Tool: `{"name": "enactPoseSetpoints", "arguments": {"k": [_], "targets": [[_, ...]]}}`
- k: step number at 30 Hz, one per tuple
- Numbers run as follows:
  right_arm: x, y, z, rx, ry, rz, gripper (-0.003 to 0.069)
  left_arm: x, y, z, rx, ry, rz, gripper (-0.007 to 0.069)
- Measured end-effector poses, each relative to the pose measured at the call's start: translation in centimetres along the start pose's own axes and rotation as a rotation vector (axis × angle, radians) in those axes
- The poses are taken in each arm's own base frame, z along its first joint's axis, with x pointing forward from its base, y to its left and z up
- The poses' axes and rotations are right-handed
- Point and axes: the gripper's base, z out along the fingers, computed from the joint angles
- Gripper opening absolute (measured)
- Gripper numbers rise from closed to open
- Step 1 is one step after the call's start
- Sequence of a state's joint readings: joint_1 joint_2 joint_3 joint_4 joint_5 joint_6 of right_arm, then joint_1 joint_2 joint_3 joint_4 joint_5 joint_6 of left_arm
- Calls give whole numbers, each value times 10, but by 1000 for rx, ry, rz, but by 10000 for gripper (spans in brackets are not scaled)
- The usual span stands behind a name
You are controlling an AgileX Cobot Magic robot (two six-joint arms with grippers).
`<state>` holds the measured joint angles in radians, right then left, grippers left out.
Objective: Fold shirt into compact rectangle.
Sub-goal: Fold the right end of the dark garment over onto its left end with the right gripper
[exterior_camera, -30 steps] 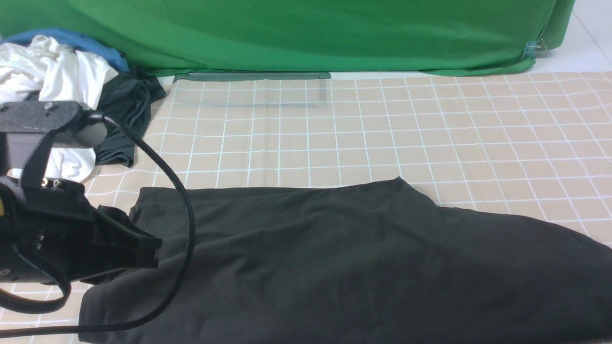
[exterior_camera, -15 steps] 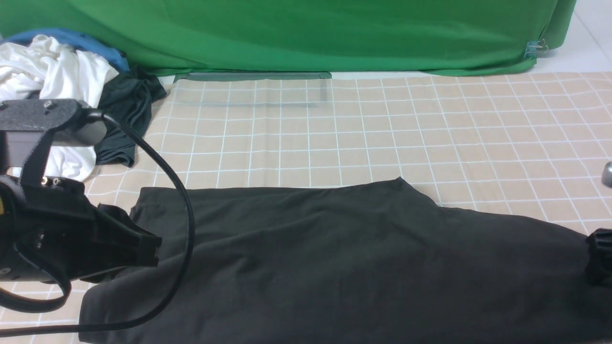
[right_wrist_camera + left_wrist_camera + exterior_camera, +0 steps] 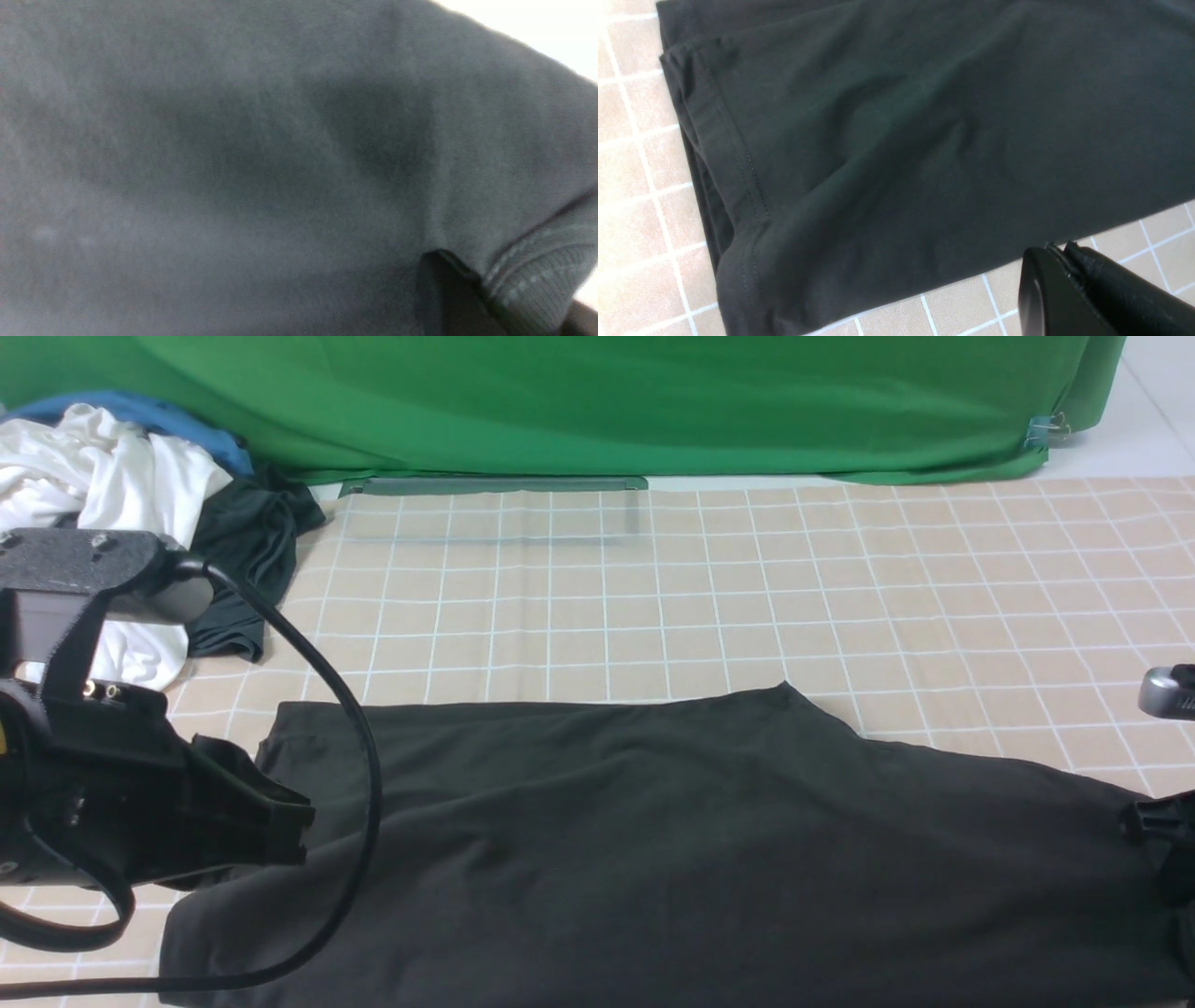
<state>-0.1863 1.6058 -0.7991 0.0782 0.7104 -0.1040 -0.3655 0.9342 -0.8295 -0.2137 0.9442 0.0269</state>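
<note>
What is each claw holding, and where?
Left claw: nothing; it is shut beside the shirt. Right claw: at the shirt's collar end, gripping the cloth.

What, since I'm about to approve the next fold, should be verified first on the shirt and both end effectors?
1. Shirt lies flat as a long band on the checked cloth: ok.
2. Left end effector gripping cloth: not ok; it is shut beside the shirt's edge with nothing seen between its tips.
3. Right end effector gripping the shirt's end: ok.
4. Clothes pile apart from the shirt: ok.
</note>
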Motion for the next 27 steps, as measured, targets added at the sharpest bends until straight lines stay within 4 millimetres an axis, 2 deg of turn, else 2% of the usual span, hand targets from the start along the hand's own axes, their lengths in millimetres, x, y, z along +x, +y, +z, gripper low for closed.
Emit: {"name": "enactPoseSetpoints", "arguments": {"k": [8, 12, 14, 16, 19, 22, 25, 27], "targets": [[-13, 5, -81, 5, -36, -15, 106, 3, 5, 0, -51, 31, -25, 19], [-22, 26, -116, -23, -125, -82, 106, 4, 14, 0, -152, 54, -35, 19], [-23, 31, -121, -30, -139, -100, 106, 4, 16, 2, -169, 63, -47, 19], [-25, 40, -126, -42, -153, -126, 106, 3, 20, 13, -204, 124, -67, 19], [-24, 41, -126, -44, -145, -133, 106, 0, 24, 29, -224, 185, -86, 19], [-22, 39, -126, -16, -125, -145, 106, -10, 40, 56, -247, 256, -164, 19], [-21, 37, -126, 4, -104, -153, 106, -19, 55, 67, -251, 276, -212, 19], [-20, 35, -126, 24, -91, -162, 106, -31, 73, 79, -244, 260, -239, 19]]}}
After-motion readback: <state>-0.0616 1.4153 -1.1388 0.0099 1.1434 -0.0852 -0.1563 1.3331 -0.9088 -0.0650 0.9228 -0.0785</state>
